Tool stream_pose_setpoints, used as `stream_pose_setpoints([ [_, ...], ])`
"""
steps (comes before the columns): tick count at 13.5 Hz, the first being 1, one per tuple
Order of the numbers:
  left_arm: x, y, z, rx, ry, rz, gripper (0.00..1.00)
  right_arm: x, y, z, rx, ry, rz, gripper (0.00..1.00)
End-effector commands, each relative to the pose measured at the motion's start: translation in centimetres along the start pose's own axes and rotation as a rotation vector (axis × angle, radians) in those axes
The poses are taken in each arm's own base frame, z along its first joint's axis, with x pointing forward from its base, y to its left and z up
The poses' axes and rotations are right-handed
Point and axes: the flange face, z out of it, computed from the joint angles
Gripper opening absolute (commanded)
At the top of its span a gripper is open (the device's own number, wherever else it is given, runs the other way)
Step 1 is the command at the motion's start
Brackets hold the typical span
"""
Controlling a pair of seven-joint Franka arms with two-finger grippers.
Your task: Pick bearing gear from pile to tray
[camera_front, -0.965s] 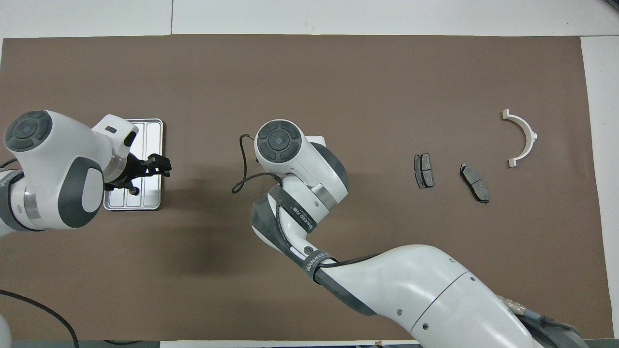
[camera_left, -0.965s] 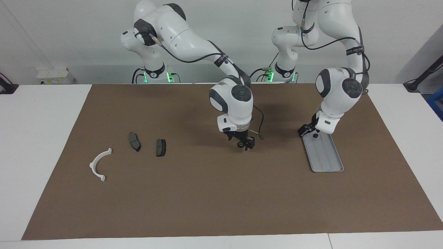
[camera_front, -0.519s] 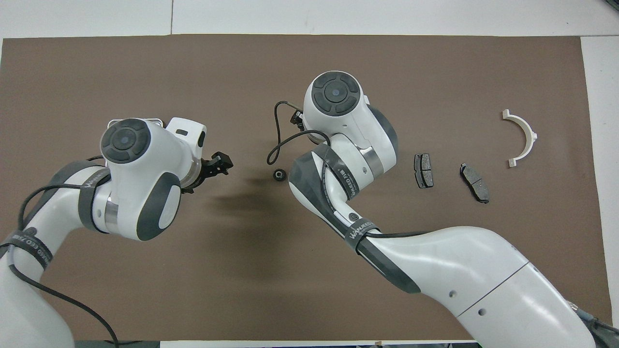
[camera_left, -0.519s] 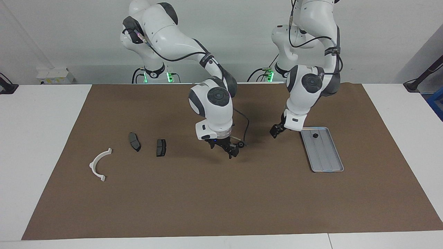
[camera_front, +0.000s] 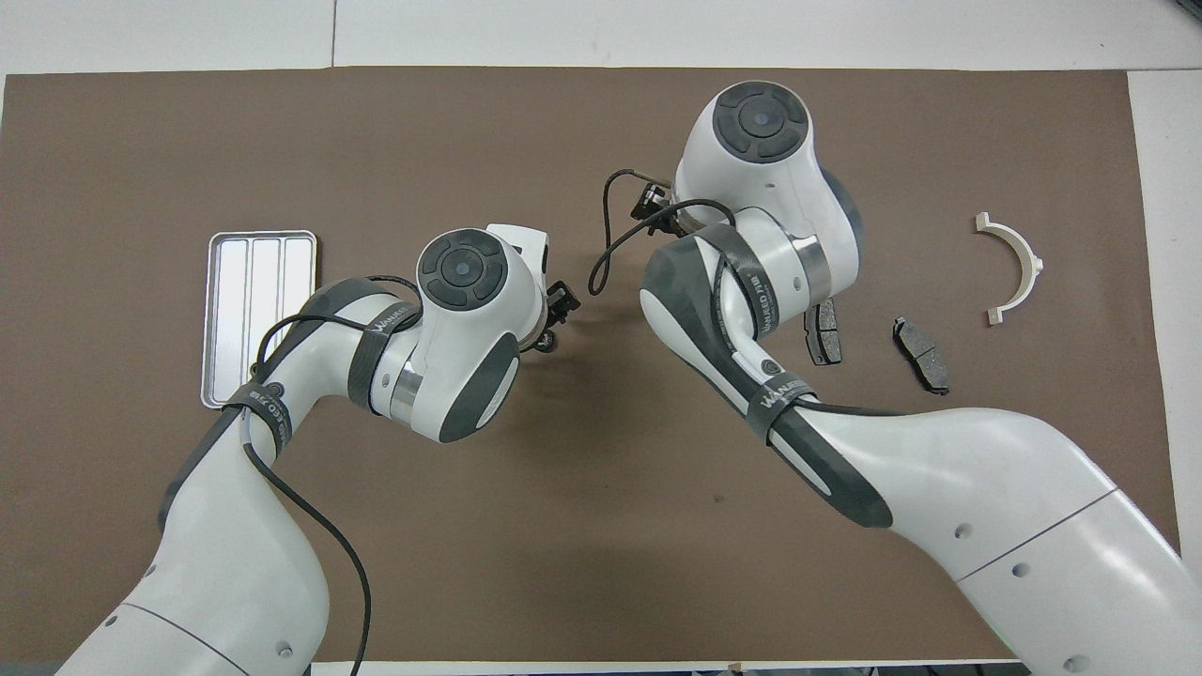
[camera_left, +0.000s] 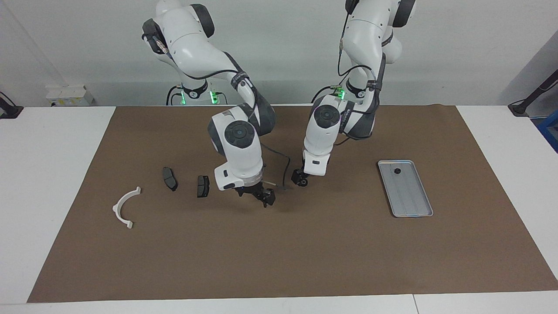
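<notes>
Bearing gear (camera_front: pixel 547 344) lay on the brown mat (camera_left: pixel 305 261) at mid-frame, the left gripper (camera_left: pixel 300 179) low over it, its grip unreadable. A second gear (camera_left: pixel 396 171) sat in the tray's (camera_left: pixel 412 205) upper end. The right gripper (camera_left: pixel 266 199) hovered nearby, its grip equally unclear.

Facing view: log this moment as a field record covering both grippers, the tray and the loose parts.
left gripper: low at mid-mat round piece; contact unclear
right gripper: over bare mat, beside second grey plate
tray: toward the left arm's end
tray contents: one black round piece, at the end nearer the robots
grey plate, second grey plate: flat on mat, toward the right arm's end
white bracket: on mat, farther from the robots than both plates
</notes>
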Motion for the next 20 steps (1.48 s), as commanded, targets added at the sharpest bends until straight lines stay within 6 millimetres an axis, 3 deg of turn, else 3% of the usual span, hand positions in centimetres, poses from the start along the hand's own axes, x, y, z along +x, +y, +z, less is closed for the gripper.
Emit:
stream_pose_setpoints([
  [1,-1.6,0.5,0.6,0.001,0.019,-0.012,0.88,1.8,6.4,-2.7,0.006,-0.012,-0.251,1.0],
  [4,-1.7,0.4,1.0,0.002,0.018,-0.014,0.78,3.7,12.2,-5.9,-0.011,0.008,-0.396,1.0],
  [11,-1.6,0.3,1.7,-0.009,0.024,-0.037,0.69,3.5,22.3,-16.7,-0.034,-0.021,-0.591,1.0],
  [13,-1.6,0.2,2.0,-0.013,0.027,-0.039,0.66,2.3,24.4,-20.0,-0.037,-0.024,-0.595,1.0],
  [15,-1.7,0.1,2.2,-0.015,0.028,-0.039,0.49,0.2,25.7,-23.2,-0.041,-0.041,-0.59,1.0],
  [17,-1.6,0.1,2.1,-0.009,0.025,-0.041,0.1,-1.5,27.0,-25.9,-0.044,-0.057,-0.58,1.0],
  [18,-1.1,0.0,1.6,0.005,0.019,-0.048,0.0,-2.1,27.9,-26.7,-0.047,-0.072,-0.567,1.0],
  [20,0.6,0.0,-0.3,0.032,0.003,-0.064,0.0,-2.4,28.7,-27.7,-0.028,-0.088,-0.545,1.0],
])
